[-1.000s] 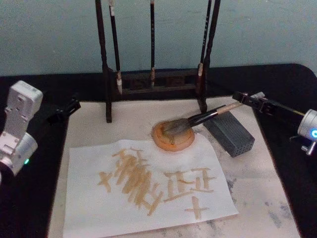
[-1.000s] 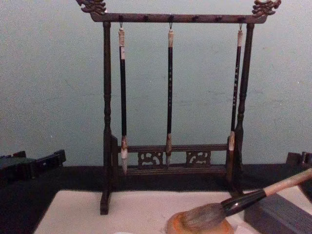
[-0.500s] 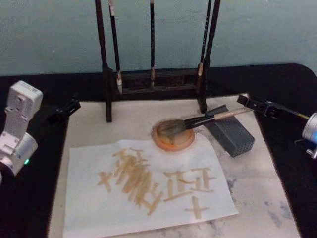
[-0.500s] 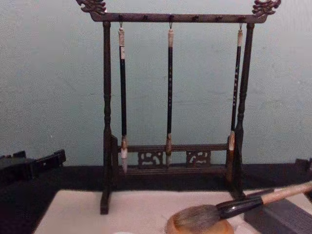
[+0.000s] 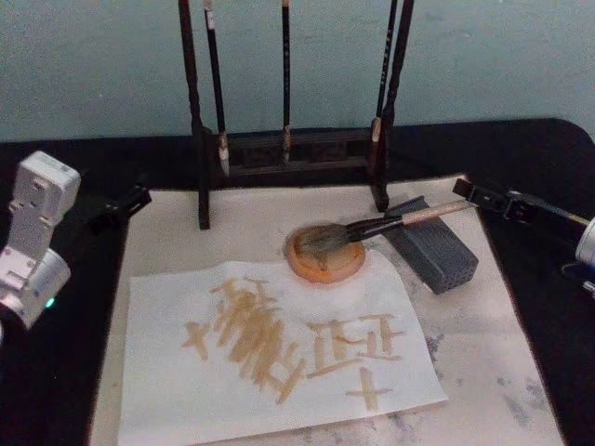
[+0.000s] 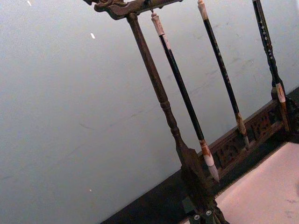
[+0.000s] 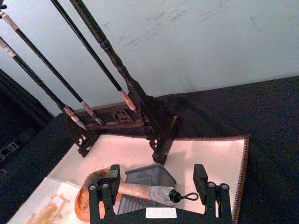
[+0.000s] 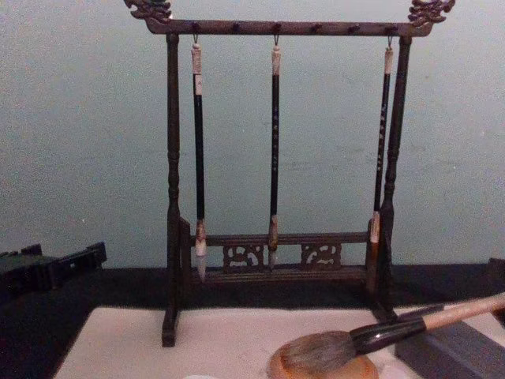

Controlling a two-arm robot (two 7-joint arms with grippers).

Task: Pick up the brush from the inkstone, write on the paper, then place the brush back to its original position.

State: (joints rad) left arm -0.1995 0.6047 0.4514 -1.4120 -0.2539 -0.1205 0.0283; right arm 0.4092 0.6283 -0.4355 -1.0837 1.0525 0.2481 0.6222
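Note:
The brush (image 5: 372, 226) lies slanted, its bushy head resting on the round orange-brown inkstone (image 5: 325, 255) and its pale handle propped on a grey block (image 5: 432, 246). The white paper (image 5: 279, 353) in front carries many tan strokes. My right gripper (image 5: 469, 192) hovers just past the handle's end, open and holding nothing. In the right wrist view its fingers (image 7: 106, 191) stand wide apart, with the brush handle (image 7: 140, 190) lying beyond them. From the chest, the brush (image 8: 379, 335) rests on the inkstone (image 8: 323, 369). My left gripper (image 5: 121, 206) is parked open at the mat's left edge.
A dark wooden rack (image 5: 288, 149) with three slim hanging brushes stands behind the inkstone. A beige felt mat (image 5: 483, 353) covers the black table. The left arm's white body (image 5: 33, 242) sits at the left.
The brush has come down from a raised tilt to lie on the inkstone and the block. My right gripper has let go of it and drawn back to the right.

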